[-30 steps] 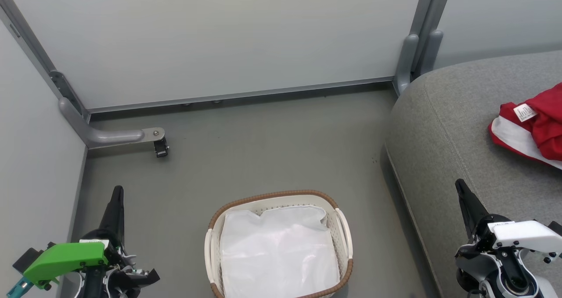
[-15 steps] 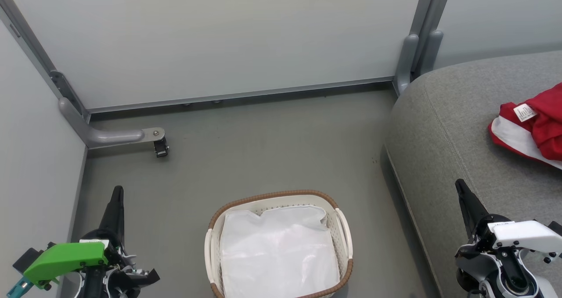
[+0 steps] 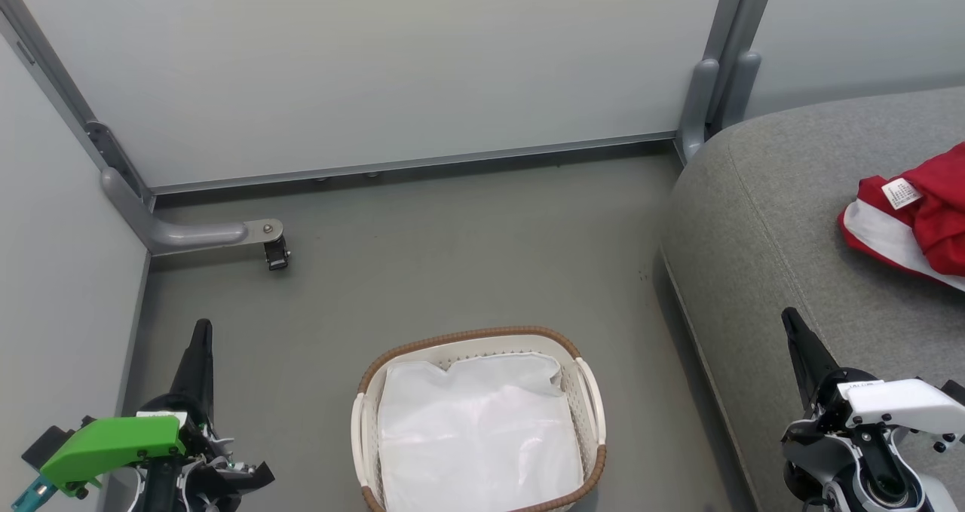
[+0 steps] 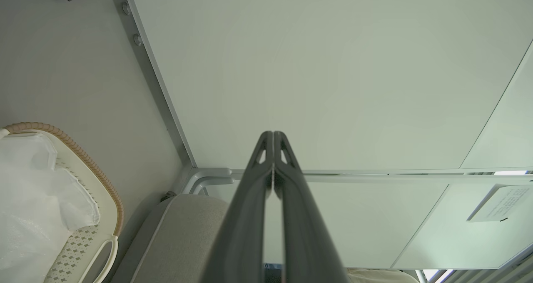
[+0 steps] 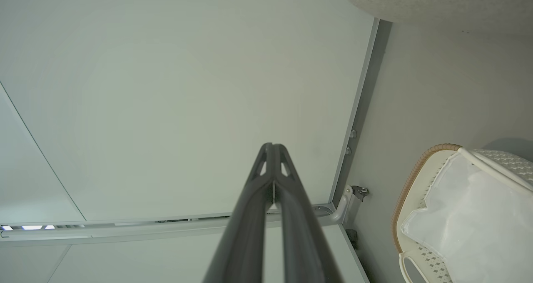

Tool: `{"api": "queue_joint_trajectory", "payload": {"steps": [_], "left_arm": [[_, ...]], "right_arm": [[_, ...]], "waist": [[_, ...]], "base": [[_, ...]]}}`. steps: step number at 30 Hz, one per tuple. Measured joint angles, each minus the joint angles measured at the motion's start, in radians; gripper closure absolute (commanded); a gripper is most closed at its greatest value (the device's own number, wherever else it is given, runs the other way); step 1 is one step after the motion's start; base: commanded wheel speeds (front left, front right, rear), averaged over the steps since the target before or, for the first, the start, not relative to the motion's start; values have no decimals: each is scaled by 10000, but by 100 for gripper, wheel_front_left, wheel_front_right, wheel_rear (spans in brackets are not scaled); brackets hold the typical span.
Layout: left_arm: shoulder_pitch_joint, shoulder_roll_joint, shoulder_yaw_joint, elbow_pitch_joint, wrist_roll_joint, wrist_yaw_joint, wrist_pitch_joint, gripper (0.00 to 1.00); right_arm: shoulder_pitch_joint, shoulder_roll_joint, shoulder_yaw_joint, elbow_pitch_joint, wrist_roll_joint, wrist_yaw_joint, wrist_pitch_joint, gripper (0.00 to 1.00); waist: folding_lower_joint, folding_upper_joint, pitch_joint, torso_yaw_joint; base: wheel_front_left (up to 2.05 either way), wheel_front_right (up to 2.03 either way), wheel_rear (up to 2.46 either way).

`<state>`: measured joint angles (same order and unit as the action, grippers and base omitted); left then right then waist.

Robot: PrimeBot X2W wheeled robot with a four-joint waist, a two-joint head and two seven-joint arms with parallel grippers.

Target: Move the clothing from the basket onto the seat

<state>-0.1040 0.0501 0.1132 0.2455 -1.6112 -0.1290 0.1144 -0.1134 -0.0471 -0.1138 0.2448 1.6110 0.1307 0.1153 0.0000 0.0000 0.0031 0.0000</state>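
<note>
We are seeing the clothing [image 3: 912, 222] lying at the right edge of the head view, in its upper half. It is showing as a crumpled, bright red heap with a broad white panel along its lower left, and a small white label [image 3: 902, 193] with dark print is facing up near its top left. Part of it is running off the frame, so we are not telling one garment from the other. It is resting on the seat [image 3: 761, 218], a grey fabric cushion with a rounded corner and a stitched seam, taking up the right side of the frame.

The basket [image 3: 467, 336] is standing on the grey floor [image 3: 452, 248] at bottom centre, well apart from the clothing. Its brown woven rim is framing white perforated walls, and a wrinkled white liner [image 3: 475, 429] is covering its inside.

At lower left the left gripper [image 3: 202, 325] is pointing up the frame, fingers pressed together and holding nothing. At lower right the right gripper [image 3: 788, 314] is hanging over the seat's near edge, likewise closed and empty.
</note>
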Motion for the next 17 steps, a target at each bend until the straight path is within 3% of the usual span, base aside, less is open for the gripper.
{"api": "queue_joint_trajectory", "payload": {"steps": [17], "left_arm": [[0,0,0,0,0,0,0,100]], "right_arm": [[0,0,0,0,0,0,0,100]], "waist": [[0,0,0,0]], "base": [[0,0,0]]}}
